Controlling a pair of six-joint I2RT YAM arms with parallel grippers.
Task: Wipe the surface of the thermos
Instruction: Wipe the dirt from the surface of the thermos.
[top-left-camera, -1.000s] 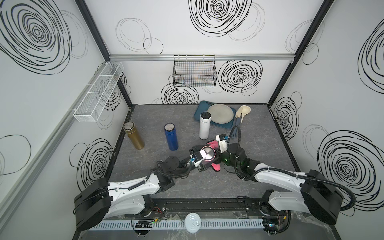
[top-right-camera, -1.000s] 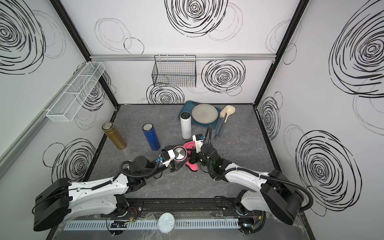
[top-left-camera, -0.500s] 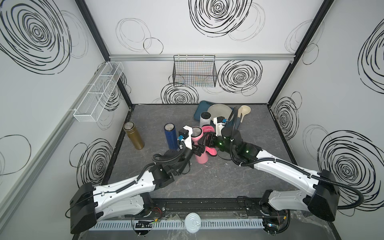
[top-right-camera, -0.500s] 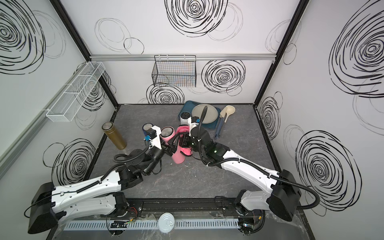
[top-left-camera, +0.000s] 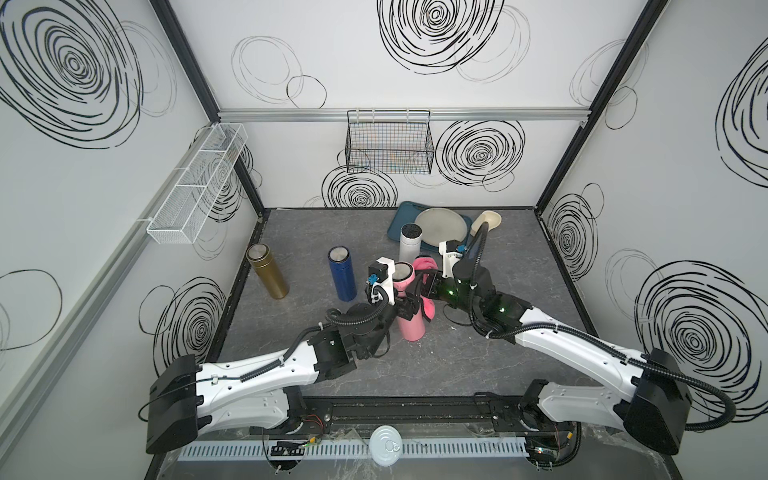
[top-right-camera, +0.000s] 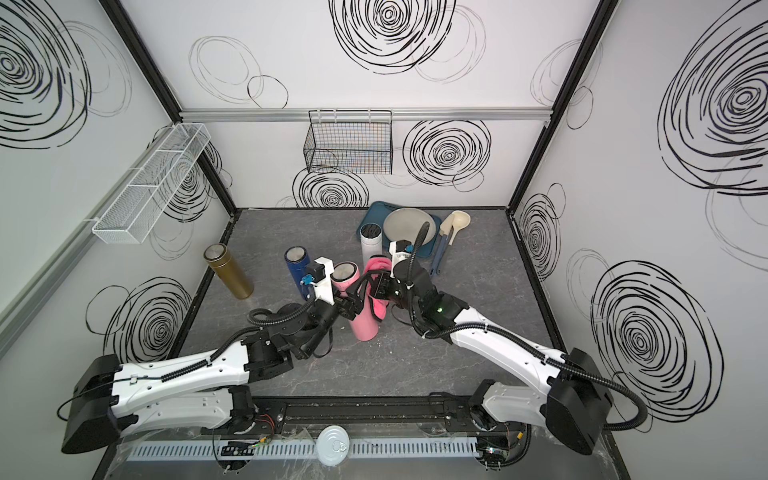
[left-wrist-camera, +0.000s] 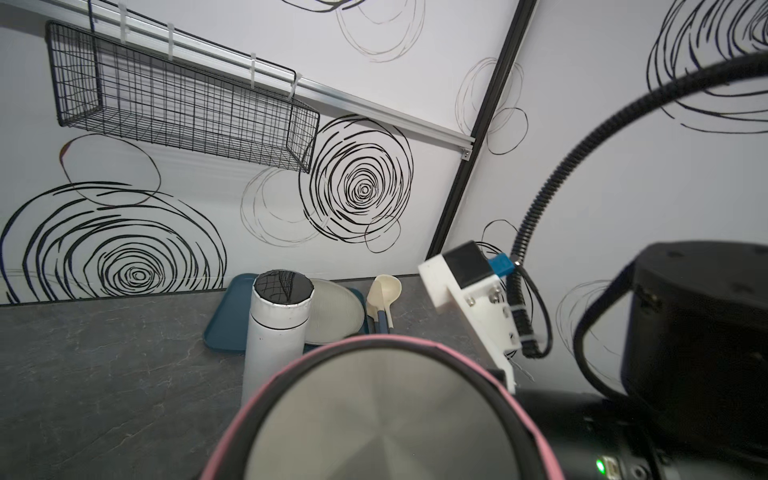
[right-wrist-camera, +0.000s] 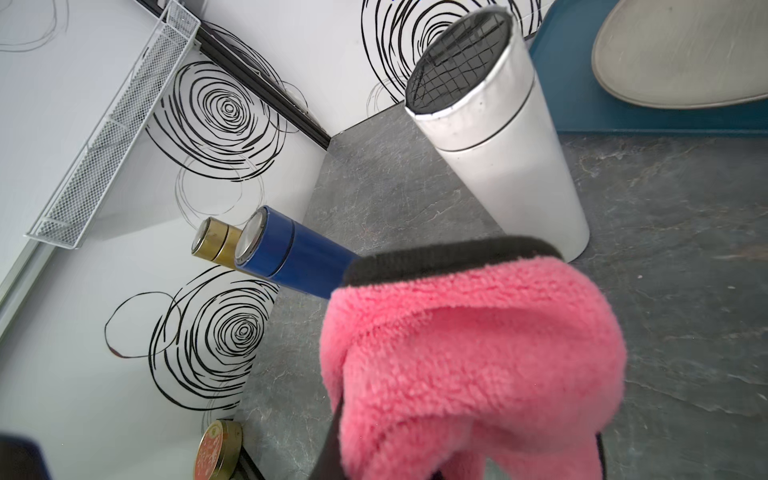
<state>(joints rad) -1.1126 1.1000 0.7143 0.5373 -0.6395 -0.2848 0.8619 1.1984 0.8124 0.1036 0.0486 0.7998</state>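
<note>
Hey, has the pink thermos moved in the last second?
Yes. The pink thermos has shifted rearward, ending closer to the white thermos.

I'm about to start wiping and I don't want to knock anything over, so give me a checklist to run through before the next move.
1. Hold: left claw shut on pink thermos: ok.
2. Wiper: right claw shut on pink cloth: ok.
3. Contact: cloth lies against the thermos side: ok.
4. Support: thermos base resting on the table: cannot tell.
5. Room: white thermos stands close behind the cloth: not ok, probably worth care.
</note>
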